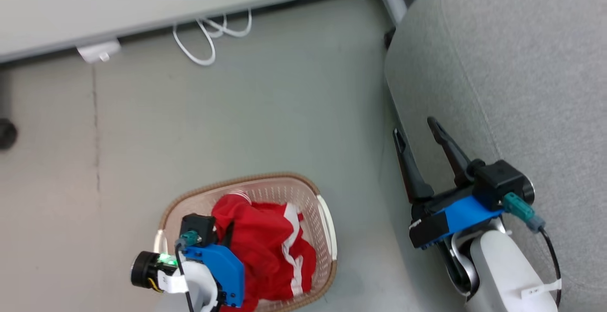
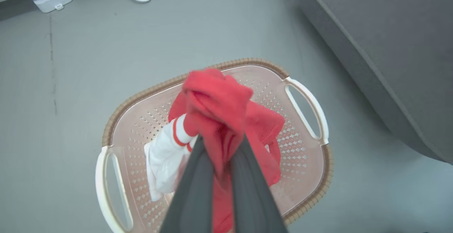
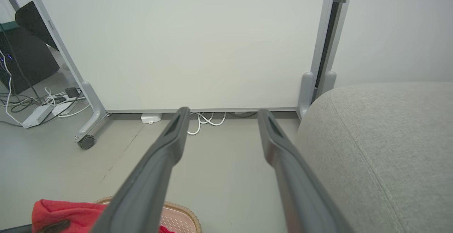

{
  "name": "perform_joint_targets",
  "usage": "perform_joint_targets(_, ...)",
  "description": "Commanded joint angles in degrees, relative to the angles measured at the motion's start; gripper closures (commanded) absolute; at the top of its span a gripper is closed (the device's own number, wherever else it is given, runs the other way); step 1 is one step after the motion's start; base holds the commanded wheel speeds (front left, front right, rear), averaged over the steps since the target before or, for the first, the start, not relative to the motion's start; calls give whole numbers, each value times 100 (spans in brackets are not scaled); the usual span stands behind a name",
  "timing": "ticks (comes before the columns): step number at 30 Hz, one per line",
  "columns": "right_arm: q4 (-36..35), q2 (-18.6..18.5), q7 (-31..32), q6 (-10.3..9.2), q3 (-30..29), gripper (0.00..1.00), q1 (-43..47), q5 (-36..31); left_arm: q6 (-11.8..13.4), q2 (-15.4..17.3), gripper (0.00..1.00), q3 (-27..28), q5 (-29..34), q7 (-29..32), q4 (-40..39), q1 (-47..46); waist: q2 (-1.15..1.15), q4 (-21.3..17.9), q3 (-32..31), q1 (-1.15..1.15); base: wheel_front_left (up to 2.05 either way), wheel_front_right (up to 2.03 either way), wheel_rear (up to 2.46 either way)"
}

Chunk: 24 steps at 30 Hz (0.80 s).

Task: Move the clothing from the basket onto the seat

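The basket point(image 1: 327, 229) stands on the floor at the lower middle of the head view, with red clothing point(image 1: 265, 250) bunched inside it. My left gripper point(image 1: 227, 234) hangs over the basket's left half, shut on a fold of that clothing. In the left wrist view the dark fingers point(image 2: 198, 176) pinch the red fabric point(image 2: 216, 98), which is lifted above the basket point(image 2: 308, 197); a white, red-striped part point(image 2: 166, 155) hangs beside them. My right gripper point(image 1: 419, 129) is open and empty at the left edge of the grey seat point(image 1: 512, 65). From the right wrist, that gripper point(image 3: 221, 114) and the seat point(image 3: 371, 137) show.
A pale wheeled panel point(image 3: 184, 41) stands beyond the basket, with white cables point(image 1: 208, 34) and a white power block point(image 1: 99, 51) on the floor at its foot. Grey floor point(image 1: 261, 113) lies between the basket, the panel and the seat.
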Motion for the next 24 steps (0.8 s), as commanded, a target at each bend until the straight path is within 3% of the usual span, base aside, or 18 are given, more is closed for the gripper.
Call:
perform_joint_targets(1, 40, -25, -8, 3, -27, 0, 150, -35, -38, -31, 100, -120, -66, -39, -109, 97, 0, 202, -673, 2, 0, 0, 0)
perform_joint_targets(13, 46, -24, 333, 3, -35, 0, 974, 0, -42, -25, 100, -1098, -556, 62, -1094, 35, 0, 442, -1850, 2, 0, 0, 0)
perform_joint_targets(24, -211, -24, 568, 3, 60, 0, 1277, 10, -42, -25, 100, -1339, -1000, 231, -1955, -622, 0, 505, -2086, 2, 0, 0, 0)
